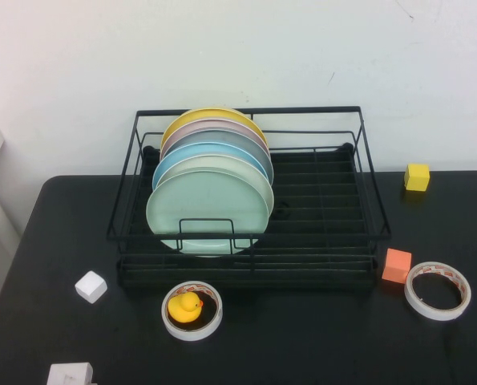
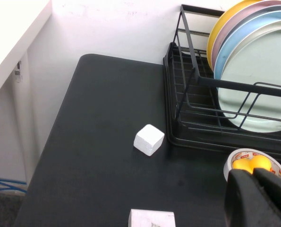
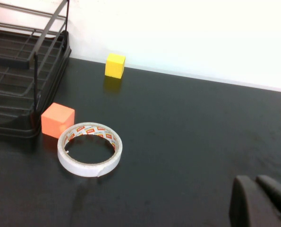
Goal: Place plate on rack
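The pale mint-green plate [image 1: 208, 210] stands upright as the front plate in the black wire rack [image 1: 302, 111], ahead of cream, light blue, grey, pink and yellow plates. It also shows in the left wrist view [image 2: 258, 80], behind the rack's front wires [image 2: 187, 47]. Neither gripper shows in the high view. My left gripper [image 2: 254, 176] is shut and empty, high over the table near the rack's front left corner. My right gripper [image 3: 256, 182] is shut and empty over the bare table to the right of the rack [image 3: 17, 94].
A white cube [image 1: 91, 286] and a white block [image 1: 70, 374] lie at the front left. A tape roll [image 1: 192, 310] holds a yellow duck [image 1: 183, 305]. An orange cube [image 1: 396, 265], a second tape roll [image 1: 438, 290] and a yellow cube [image 1: 417, 177] lie right of the rack.
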